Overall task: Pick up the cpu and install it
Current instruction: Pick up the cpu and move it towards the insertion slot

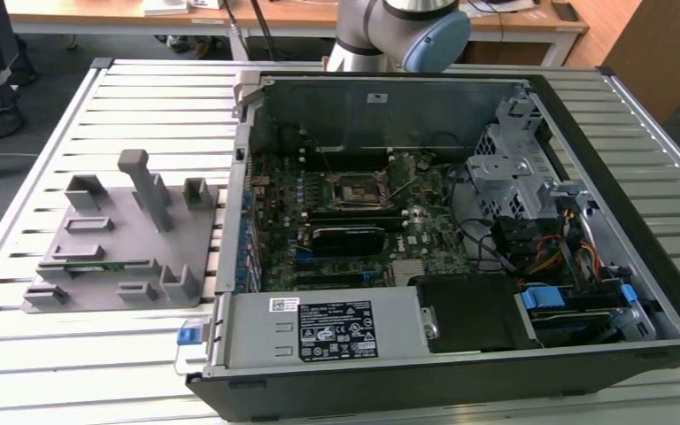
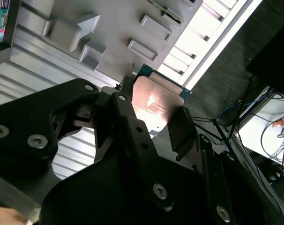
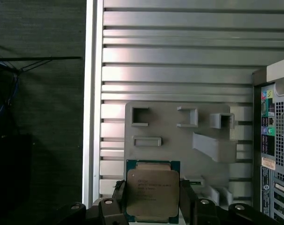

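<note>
In the exterior view the grey fixture plate [image 1: 127, 239] sits on the slatted table [image 1: 33, 372] at nine o'clock from the open computer case [image 1: 316, 115], with a thin green strip [image 1: 86, 265] lodged in one slot. The case holds the motherboard [image 1: 428, 239] with its square socket [image 1: 354, 188] near the middle, a drive cage [image 1: 508, 168] at two o'clock and the power supply [image 1: 316, 329] at six. In the first wrist view the gripper [image 3: 153, 198] pinches the cpu [image 3: 153, 185] between its fingers [image 3: 187, 200] by two opposite edges, in front of the fixture plate.
</note>
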Robot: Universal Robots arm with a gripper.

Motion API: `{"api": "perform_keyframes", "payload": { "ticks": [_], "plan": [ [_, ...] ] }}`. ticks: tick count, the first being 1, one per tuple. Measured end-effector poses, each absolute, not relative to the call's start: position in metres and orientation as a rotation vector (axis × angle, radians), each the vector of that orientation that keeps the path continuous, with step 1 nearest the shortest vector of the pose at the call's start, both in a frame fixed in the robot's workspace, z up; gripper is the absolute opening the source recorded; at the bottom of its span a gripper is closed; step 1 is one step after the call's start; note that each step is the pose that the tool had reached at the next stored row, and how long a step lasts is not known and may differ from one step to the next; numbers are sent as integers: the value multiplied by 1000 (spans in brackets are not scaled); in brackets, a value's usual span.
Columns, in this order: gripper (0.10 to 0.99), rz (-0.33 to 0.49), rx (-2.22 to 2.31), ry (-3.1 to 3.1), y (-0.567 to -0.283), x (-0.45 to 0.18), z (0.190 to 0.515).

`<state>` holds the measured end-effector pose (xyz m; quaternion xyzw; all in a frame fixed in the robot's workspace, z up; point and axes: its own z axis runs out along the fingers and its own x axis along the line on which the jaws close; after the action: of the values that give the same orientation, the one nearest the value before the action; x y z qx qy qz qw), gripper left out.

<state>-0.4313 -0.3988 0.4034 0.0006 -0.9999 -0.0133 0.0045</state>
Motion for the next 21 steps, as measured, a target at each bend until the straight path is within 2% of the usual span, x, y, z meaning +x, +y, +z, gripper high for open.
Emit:
{"api": "perform_keyframes", "payload": {
  "ticks": [21],
  "plan": [
    [541,-42,2,-3132,-398,-368,403]
  ]
}}
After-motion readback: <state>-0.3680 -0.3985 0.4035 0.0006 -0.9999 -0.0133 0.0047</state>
